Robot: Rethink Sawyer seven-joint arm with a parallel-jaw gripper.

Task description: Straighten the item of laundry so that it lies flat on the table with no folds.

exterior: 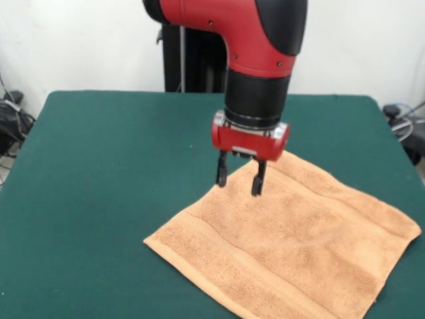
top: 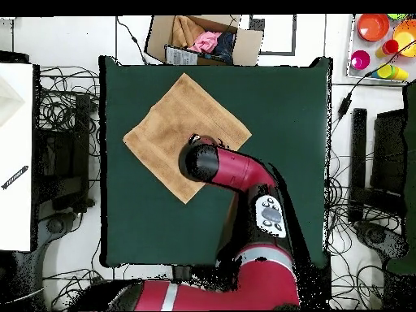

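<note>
The orange-tan towel [exterior: 292, 246] lies spread out on the dark green table [exterior: 99, 173], turned like a diamond, at the front right in the front view. Border bands run near two of its edges. It looks flat, with no clear folds. It also shows in the overhead view [top: 175, 122], at the table's [top: 292, 122] upper left. My gripper [exterior: 240, 178] hangs straight down above the towel's middle, its two fingers apart and empty. In the overhead view the arm's head [top: 205, 161] hides the gripper and part of the towel.
A cardboard box [top: 203, 39] with cloth in it stands past the table's edge in the overhead view. Coloured cups and bowls [top: 382, 45] sit on a side surface. Cables and equipment lie round the table.
</note>
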